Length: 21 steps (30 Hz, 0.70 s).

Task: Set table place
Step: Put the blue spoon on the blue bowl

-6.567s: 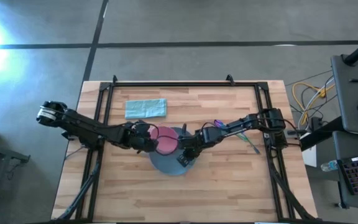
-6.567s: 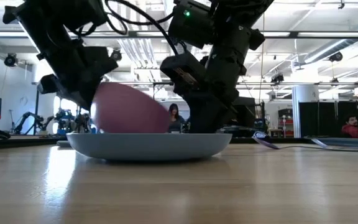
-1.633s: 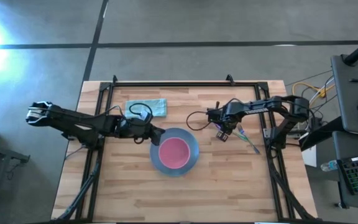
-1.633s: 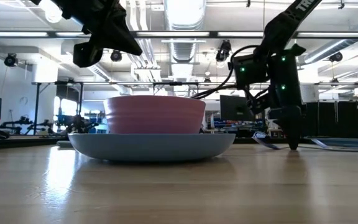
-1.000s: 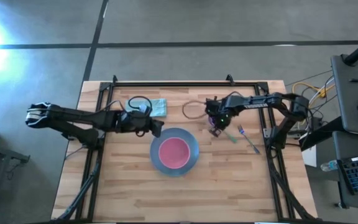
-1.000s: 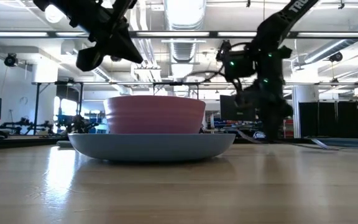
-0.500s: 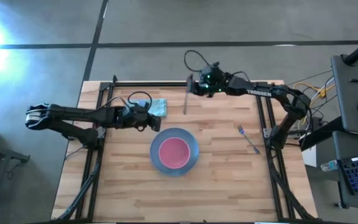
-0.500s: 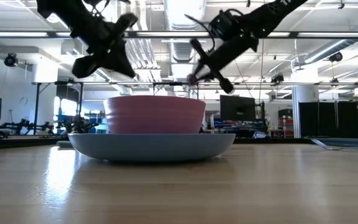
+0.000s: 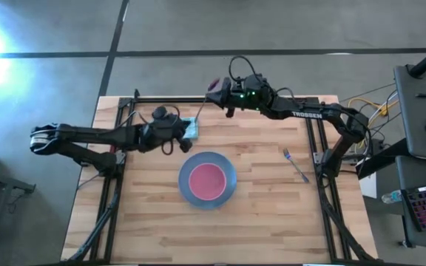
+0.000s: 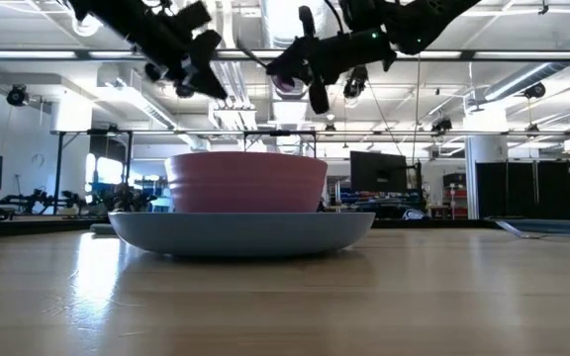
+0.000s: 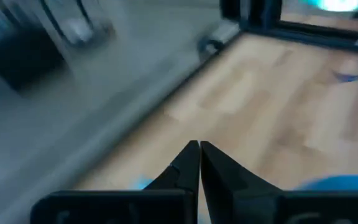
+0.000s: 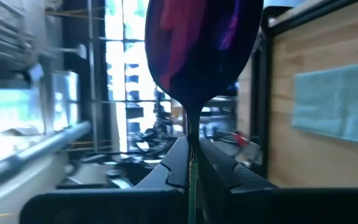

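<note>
The blue plate (image 9: 226, 188) lies mid-table with the pink bowl (image 9: 206, 179) standing in it; the low view shows both, the plate (image 10: 240, 231) and the bowl (image 10: 246, 182). The pale fork (image 9: 295, 164) lies flat on the wood to the plate's right. My right gripper (image 9: 223, 89) hovers high over the table's far edge, pointing level, shut on the purple-headed spoon (image 12: 197, 43). My left gripper (image 9: 179, 134) hangs shut and empty (image 11: 199, 148) above the wood, just beyond the plate's far left rim. My right gripper pinches the spoon's thin handle (image 12: 191, 140) between its two fingers (image 12: 174, 167), close behind the head. The fingers lie across the handle and point level toward the table's left. The purple head (image 9: 214, 86) sticks out beside the fingertips, lifted well clear of the table.
A folded teal cloth (image 9: 192, 127) lies at the far left, partly under my left gripper. The black rail frame (image 9: 198, 99) runs around the tabletop. Bare wood lies near the front edge. Cables and desks stand off the table's right side.
My right gripper has risen from the wood right of the plate and swung toward the far edge and left, tipping from pointing down to level and rolling; the spoon came up with it, clear of the table. My left gripper has rolled and drifted slightly toward the far edge.
</note>
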Each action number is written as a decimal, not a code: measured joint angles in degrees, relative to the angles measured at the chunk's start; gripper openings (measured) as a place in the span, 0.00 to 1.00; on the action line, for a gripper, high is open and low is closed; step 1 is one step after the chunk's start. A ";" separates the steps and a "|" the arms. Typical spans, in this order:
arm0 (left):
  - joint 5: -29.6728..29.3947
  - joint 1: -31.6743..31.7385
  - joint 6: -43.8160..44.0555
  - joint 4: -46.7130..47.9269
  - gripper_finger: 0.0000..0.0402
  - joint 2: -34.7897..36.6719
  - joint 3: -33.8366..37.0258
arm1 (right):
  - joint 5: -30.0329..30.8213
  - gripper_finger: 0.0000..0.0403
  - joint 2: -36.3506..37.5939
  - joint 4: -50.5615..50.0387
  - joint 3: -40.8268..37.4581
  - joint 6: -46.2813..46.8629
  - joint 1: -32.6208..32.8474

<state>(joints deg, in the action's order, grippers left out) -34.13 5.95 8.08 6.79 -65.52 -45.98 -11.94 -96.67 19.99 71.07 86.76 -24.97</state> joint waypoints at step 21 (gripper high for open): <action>-3.06 -0.01 -2.95 -3.16 0.00 3.06 -5.16 | -0.02 0.03 0.01 -1.99 2.16 -2.28 2.06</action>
<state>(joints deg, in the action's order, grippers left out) -37.19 5.94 5.13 3.64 -62.46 -51.14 -11.97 -96.66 18.00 73.24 84.47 -22.91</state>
